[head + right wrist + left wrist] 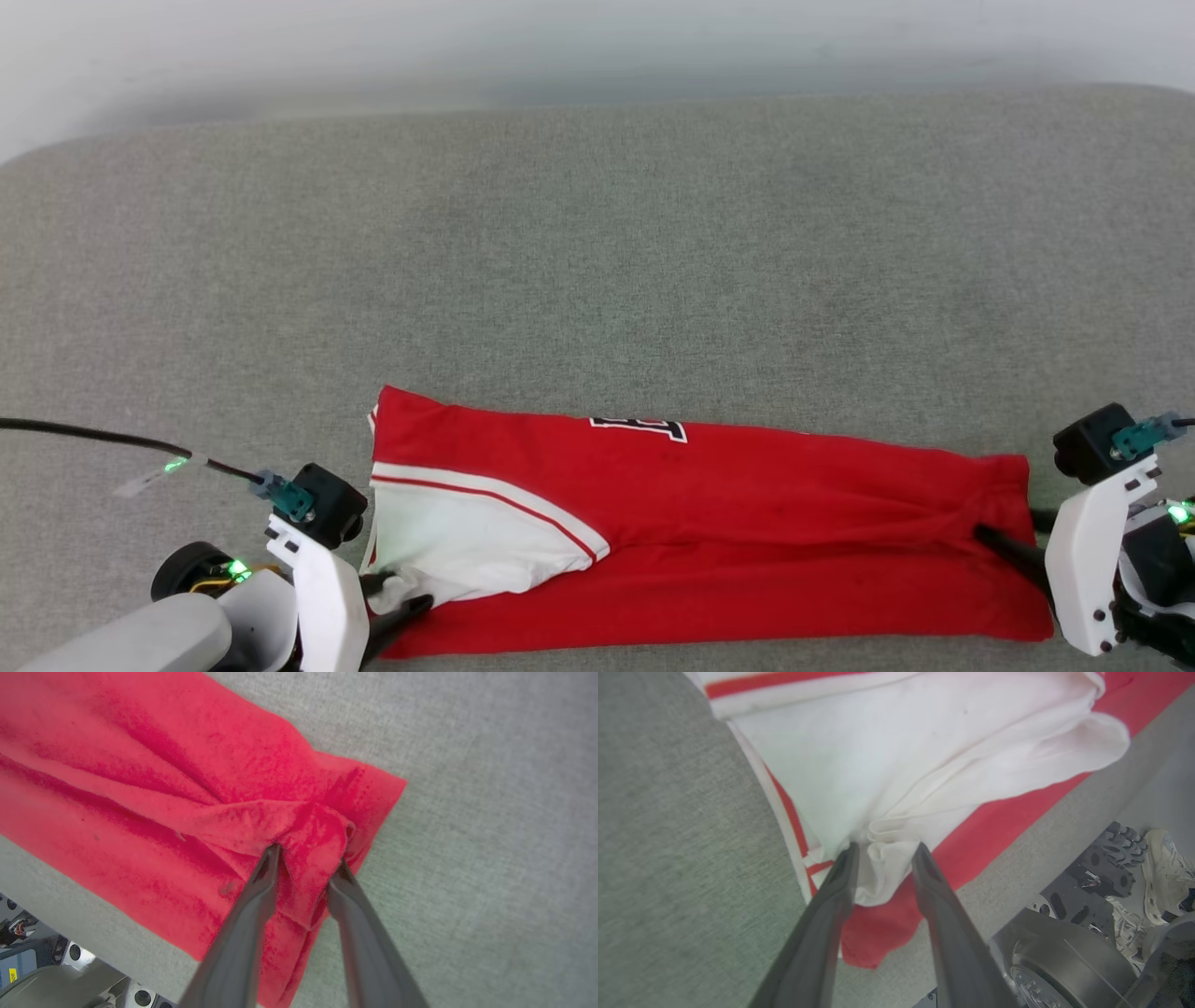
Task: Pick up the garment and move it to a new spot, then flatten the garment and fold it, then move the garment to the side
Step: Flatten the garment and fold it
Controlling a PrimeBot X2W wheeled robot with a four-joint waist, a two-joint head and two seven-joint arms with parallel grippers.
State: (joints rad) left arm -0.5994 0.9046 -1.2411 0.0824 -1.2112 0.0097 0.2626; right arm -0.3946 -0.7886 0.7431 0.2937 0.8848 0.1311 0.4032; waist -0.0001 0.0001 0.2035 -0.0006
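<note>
The garment point(709, 541) is a red jersey lying in a long band across the near part of the grey padded table point(597, 243). Its white sleeve point(457, 541) with red-striped trim lies at the left end, and part of a black letter point(639, 427) shows at the far fold. My left gripper point(397, 597) is opening on a bunch of the white sleeve point(924, 765); in the left wrist view the cloth is still between the fingers of the left gripper point(885, 851). My right gripper point(991, 539) is opening on the red hem, which puckers between the fingers of the right gripper point(308, 861).
The table's near edge runs just below the garment, with a wide stretch of grey table surface behind it up to a pale wall point(597, 37). A black cable point(103, 437) trails from my left wrist. Past the edge stand my wheeled base point(1069, 966) and a person's shoes point(1164, 872).
</note>
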